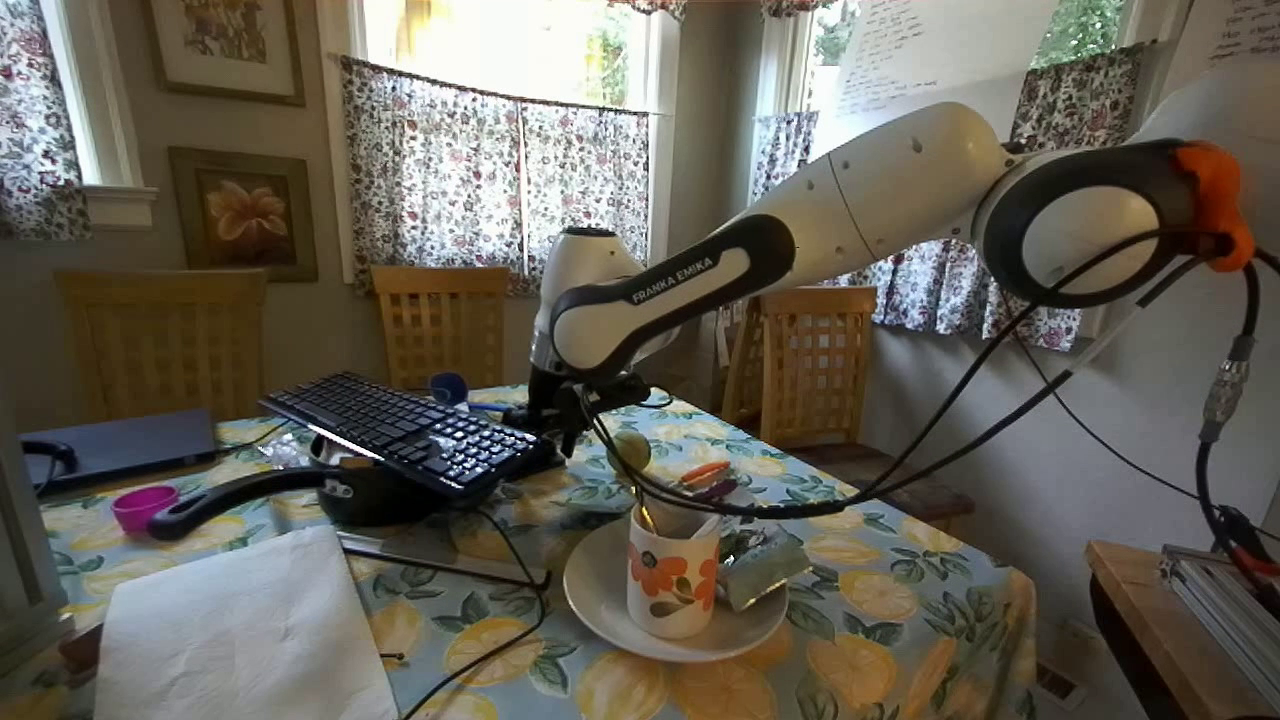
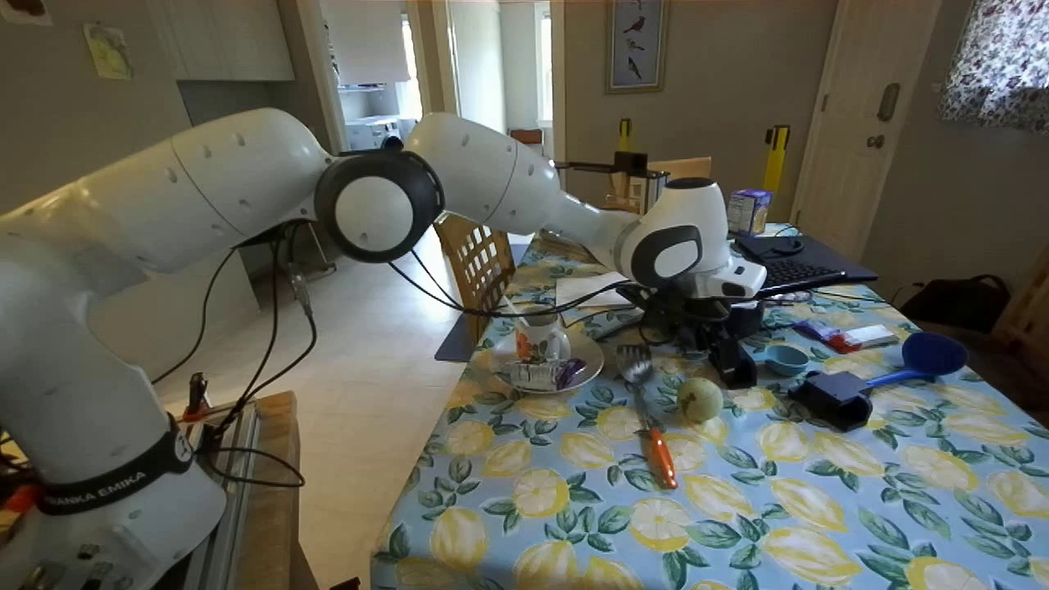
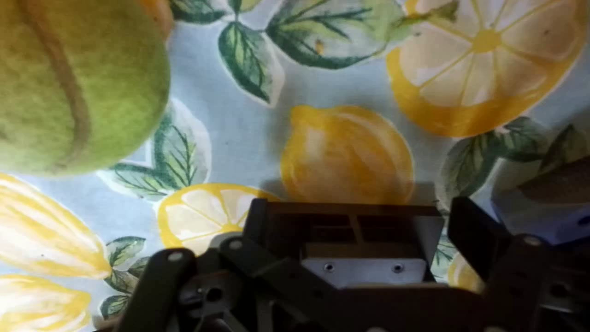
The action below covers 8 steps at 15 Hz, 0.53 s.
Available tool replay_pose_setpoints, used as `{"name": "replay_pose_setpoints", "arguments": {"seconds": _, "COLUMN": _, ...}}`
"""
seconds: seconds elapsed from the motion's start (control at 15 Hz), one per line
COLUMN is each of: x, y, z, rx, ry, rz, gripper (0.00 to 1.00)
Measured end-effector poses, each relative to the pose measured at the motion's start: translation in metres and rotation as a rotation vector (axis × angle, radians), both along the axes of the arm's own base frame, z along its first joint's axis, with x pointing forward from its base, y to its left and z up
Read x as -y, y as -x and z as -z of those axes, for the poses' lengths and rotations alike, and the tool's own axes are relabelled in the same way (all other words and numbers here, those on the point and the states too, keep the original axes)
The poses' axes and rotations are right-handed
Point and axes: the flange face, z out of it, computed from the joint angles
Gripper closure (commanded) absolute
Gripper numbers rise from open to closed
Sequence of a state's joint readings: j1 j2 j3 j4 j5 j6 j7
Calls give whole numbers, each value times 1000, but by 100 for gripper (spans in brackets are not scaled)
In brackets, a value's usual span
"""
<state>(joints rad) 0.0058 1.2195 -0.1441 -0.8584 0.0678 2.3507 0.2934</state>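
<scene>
My fingers stand wide apart, low over the lemon-patterned table. In the wrist view a dark box-like piece fills most of the gap between them, its pale strip showing two screws; I cannot tell whether it touches either of them. A green ball rests near me, off to the left in that view, with a stretch of the table showing between it and my fingers. Beside the ball, in an exterior view, lies a fork with an orange handle. To the right of my fingers there are a light blue cup, a black object and a blue ladle. In both exterior views a flowered mug stands on a white plate, with wrapped packets near it. A keyboard slants across a black pan.
</scene>
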Motion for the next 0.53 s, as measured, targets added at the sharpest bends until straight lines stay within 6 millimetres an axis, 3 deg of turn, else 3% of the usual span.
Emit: {"name": "replay_pose_setpoints", "arguments": {"seconds": 0.53, "x": 5, "y": -3, "z": -4, "rx": 12, "ry": 16, "rz": -20, "gripper": 0}}
